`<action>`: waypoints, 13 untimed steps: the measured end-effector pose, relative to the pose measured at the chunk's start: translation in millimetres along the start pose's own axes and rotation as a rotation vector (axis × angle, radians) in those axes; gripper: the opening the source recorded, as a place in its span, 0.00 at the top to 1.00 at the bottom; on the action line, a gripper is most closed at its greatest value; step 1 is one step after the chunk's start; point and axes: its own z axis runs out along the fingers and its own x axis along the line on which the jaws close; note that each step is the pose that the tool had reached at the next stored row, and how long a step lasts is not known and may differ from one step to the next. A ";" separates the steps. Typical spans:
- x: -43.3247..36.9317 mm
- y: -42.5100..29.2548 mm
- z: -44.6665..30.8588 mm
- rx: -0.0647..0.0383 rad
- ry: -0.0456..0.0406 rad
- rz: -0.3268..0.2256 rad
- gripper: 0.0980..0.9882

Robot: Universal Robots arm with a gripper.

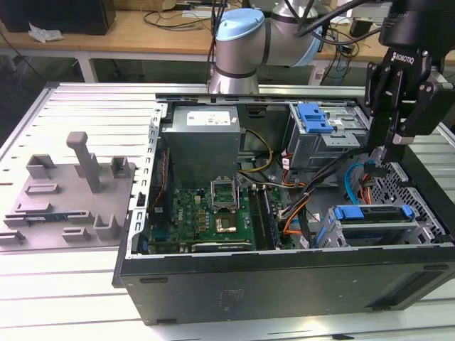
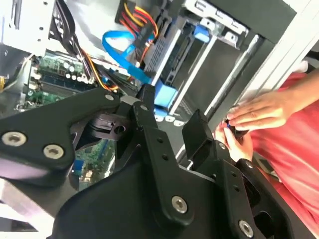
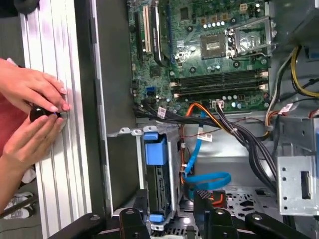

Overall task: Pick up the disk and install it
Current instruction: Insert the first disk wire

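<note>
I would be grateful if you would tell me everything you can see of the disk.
The disk sits in a grey metal cage in the corner of the open computer case, toward the exterior view's right. A bright blue plastic carrier frames its dark grey body, seen edge-on in the first wrist view. Its label face is hidden. A blue cable loops beside it. The open end effector hovers above, apparently clear of it.

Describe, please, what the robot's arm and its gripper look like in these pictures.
The silver-grey tubular arm has light blue joint caps and black cables looping beside it. The matte black gripper carries white lettering, and its angular linked fingers are pinned with silver screws.
</note>
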 end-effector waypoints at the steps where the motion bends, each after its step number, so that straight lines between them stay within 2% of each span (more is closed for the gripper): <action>1: -1.5 -3.1 0.8 -0.002 0.0001 0.001 0.55; 3: -4.8 -11.7 2.3 -0.005 0.0006 0.004 0.55; 4: -7.3 -18.5 3.7 -0.008 0.0006 0.005 0.55; 9: -17.2 -30.7 7.8 -0.019 0.0062 0.005 0.55; 11: -19.7 -33.7 9.2 -0.020 0.0188 0.009 0.55; 12: -21.3 -34.7 9.7 -0.019 0.0396 0.011 0.55; 13: -22.3 -34.9 9.9 -0.019 0.0527 0.012 0.55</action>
